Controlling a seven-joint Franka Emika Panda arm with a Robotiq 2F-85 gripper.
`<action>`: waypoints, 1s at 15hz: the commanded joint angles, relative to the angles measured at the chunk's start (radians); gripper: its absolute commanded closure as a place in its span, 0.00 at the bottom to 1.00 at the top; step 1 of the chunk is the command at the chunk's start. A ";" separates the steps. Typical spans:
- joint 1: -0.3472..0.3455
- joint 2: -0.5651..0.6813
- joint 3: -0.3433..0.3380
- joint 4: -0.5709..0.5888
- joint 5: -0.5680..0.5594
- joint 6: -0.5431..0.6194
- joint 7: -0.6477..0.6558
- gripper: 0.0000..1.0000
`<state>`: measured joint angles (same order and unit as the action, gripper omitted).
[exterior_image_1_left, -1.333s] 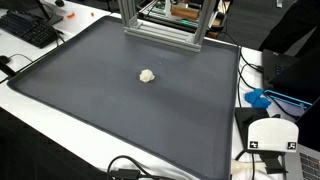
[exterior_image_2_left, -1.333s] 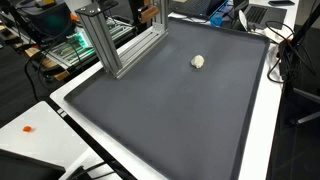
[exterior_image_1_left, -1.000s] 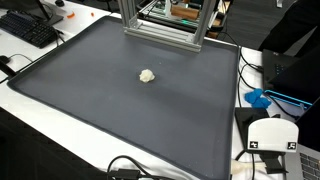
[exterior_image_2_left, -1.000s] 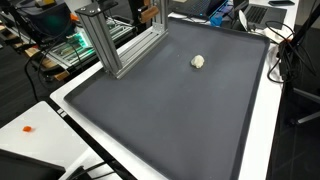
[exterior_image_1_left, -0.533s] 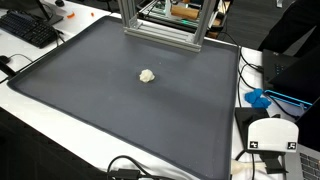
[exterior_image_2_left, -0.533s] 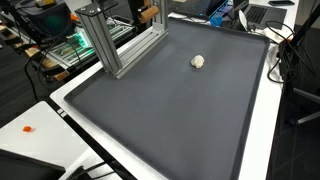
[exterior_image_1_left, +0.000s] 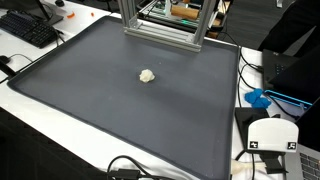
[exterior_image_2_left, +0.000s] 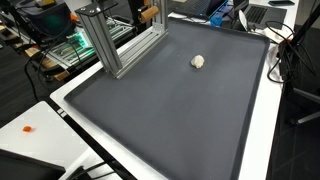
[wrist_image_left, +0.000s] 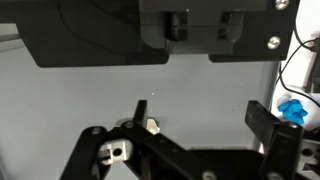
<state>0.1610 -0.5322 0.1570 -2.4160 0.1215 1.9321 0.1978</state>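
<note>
In the wrist view the claw (wrist_image_left: 186, 150) has its fingers spread apart and empty, and the small white crumpled lump (wrist_image_left: 151, 126) lies on the dark mat (wrist_image_left: 200, 95) near its midpoint.

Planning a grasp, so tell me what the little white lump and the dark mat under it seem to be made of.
White lump: looks like crumpled paper or tissue, matte, irregular creased outline; too small to be sure. Dark mat: probably rubber or foam, matte grey, fine even texture, no glare.
</note>
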 joint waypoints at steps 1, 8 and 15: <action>-0.012 -0.080 0.013 -0.066 -0.008 -0.021 0.013 0.00; -0.007 -0.153 0.017 -0.148 0.000 -0.020 0.009 0.00; 0.005 -0.214 0.012 -0.201 0.051 -0.017 0.011 0.00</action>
<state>0.1622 -0.6886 0.1650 -2.5722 0.1387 1.9223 0.1978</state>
